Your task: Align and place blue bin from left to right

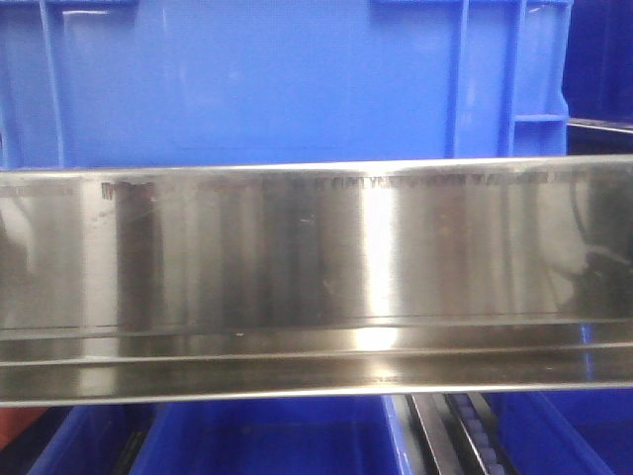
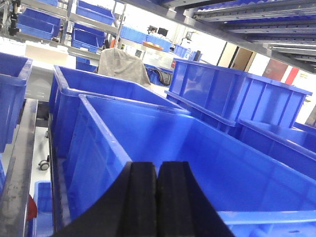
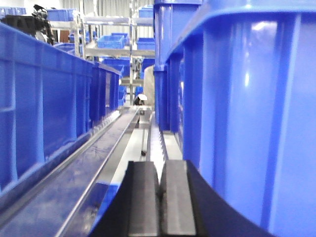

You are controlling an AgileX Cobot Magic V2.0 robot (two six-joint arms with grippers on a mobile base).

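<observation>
Left fingers (image 2: 157, 197) pressed together above the blue bin (image 2: 207, 153) — right fingers (image 3: 159, 197) likewise, beside it.

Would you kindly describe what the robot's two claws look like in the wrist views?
Both look alike. The left claw has two matte black fingers with flat, faintly ribbed inner pads, flaring outward into curved black bases. The right claw has the same black build, its pads looking slightly greyer. No cables, markings or arm links are visible.
</observation>
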